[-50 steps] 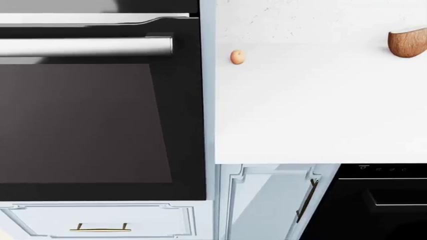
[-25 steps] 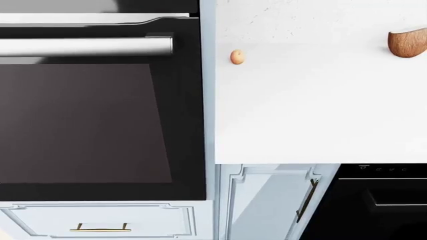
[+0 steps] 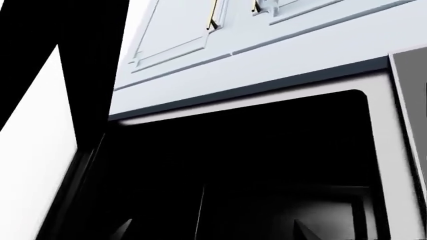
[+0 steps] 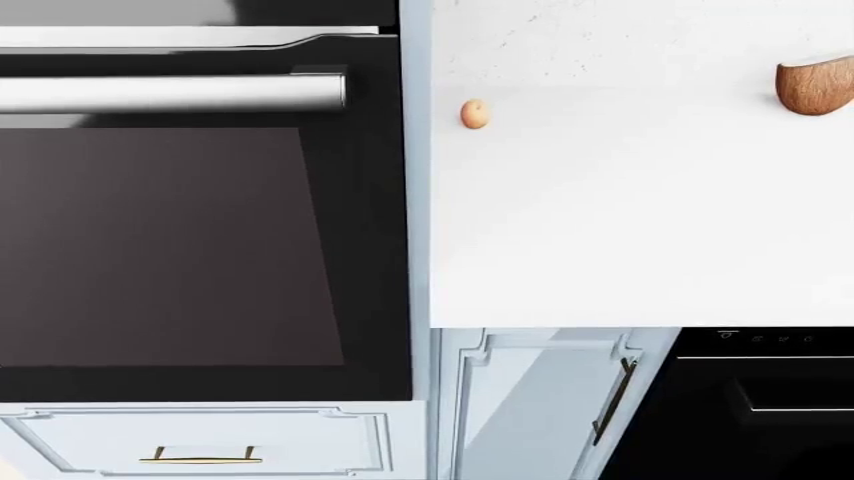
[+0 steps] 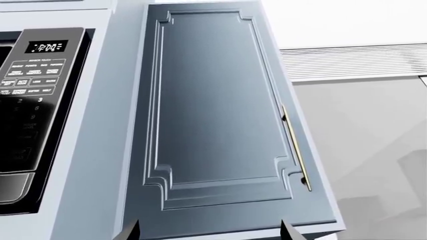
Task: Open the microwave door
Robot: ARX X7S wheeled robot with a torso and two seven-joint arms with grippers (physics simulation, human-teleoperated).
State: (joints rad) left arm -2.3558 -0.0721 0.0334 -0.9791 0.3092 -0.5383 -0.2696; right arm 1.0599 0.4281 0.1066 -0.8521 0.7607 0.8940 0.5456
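In the left wrist view the microwave (image 3: 380,150) fills the frame: a light grey front frame around a dark, deep cavity (image 3: 253,160) with inner edges showing. A black panel (image 3: 87,60) that looks like the microwave door stands edge-on at the cavity's side. My left gripper (image 3: 213,231) is open just in front of the cavity, only its fingertips (image 3: 123,230) showing, nothing between them. The right wrist view shows the microwave's control panel (image 5: 33,85). My right gripper (image 5: 210,231) is open, facing a blue-grey cabinet door (image 5: 213,110) beside that panel. Neither gripper appears in the head view.
The head view looks down on a black wall oven (image 4: 174,250) with a steel bar handle (image 4: 174,92). A white counter (image 4: 641,220) carries a small light-brown egg (image 4: 475,113) and a piece of coconut. A dishwasher (image 4: 761,400) sits below. The cabinet door has a gold handle (image 5: 295,150).
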